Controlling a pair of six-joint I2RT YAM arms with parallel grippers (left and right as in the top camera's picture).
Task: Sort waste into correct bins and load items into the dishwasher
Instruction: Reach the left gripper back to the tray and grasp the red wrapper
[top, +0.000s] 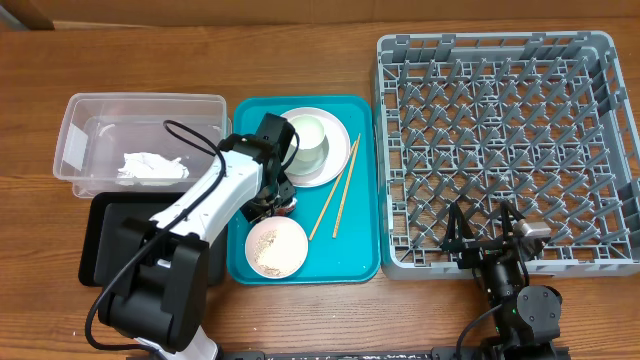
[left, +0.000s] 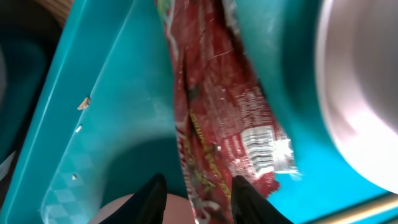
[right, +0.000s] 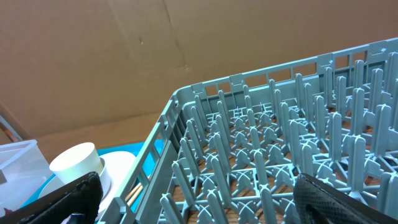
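red crinkled wrapper (left: 217, 124), glossy teal tray (left: 124, 93), grey pegged rack (right: 280, 155)

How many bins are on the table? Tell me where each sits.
2. The clear tub sits left of the teal tray, holding a crumpled napkin. The black tray lies beside it, nearer the robot, partly covered by the left arm. No others show.

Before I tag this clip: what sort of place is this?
Most likely a lab bench staged as a dish-clearing station, not a real kitchen. A grey dish rack and a teal meal tray sit on a bare wooden table, with what looks like plain cardboard behind.
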